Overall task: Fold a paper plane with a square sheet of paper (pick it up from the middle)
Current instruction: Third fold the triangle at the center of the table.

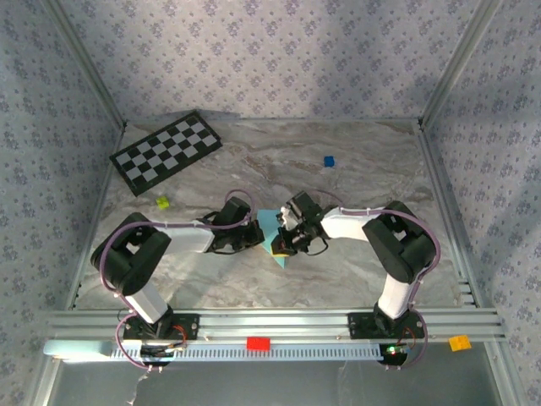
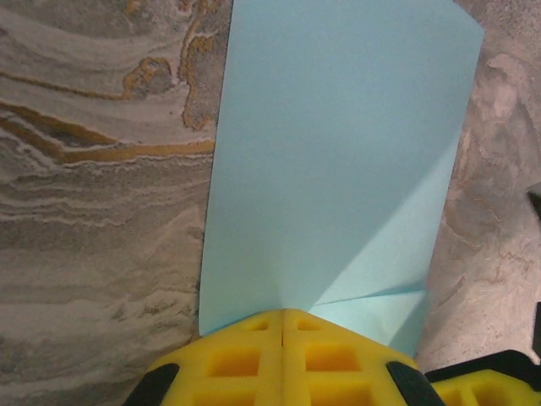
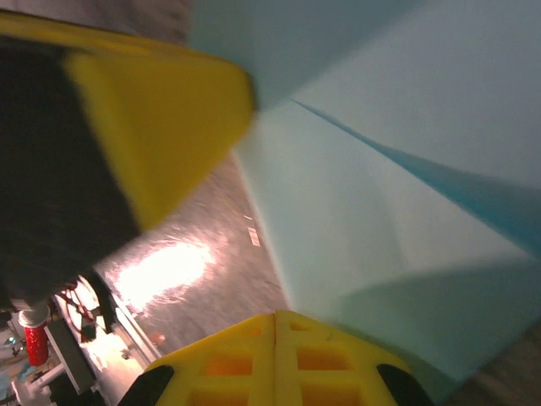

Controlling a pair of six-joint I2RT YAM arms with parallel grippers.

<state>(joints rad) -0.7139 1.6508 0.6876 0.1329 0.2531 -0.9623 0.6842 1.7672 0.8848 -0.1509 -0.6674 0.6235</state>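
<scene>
The light sky-blue square sheet of paper point(image 1: 269, 222) lies under my two grippers at the middle of the table, partly folded. In the left wrist view the sheet point(image 2: 338, 152) stretches away from my left gripper point(image 2: 283, 311), with a diagonal crease and a flap at the lower right. The yellow fingers are shut and the paper runs out from under them. My right gripper point(image 3: 275, 315) is shut too, moving over the sheet point(image 3: 406, 194) at its edge. The left gripper's yellow finger point(image 3: 161, 127) sits close by. From above, the left gripper point(image 1: 256, 237) and right gripper point(image 1: 284, 245) almost touch.
A black-and-white checkerboard point(image 1: 166, 152) lies at the back left. A tiny blue cube point(image 1: 329, 161) sits at the back right, and a small yellow-green cube point(image 1: 162, 203) is left of the arms. A red block point(image 1: 258, 343) and an orange piece point(image 1: 459, 342) rest on the front rail.
</scene>
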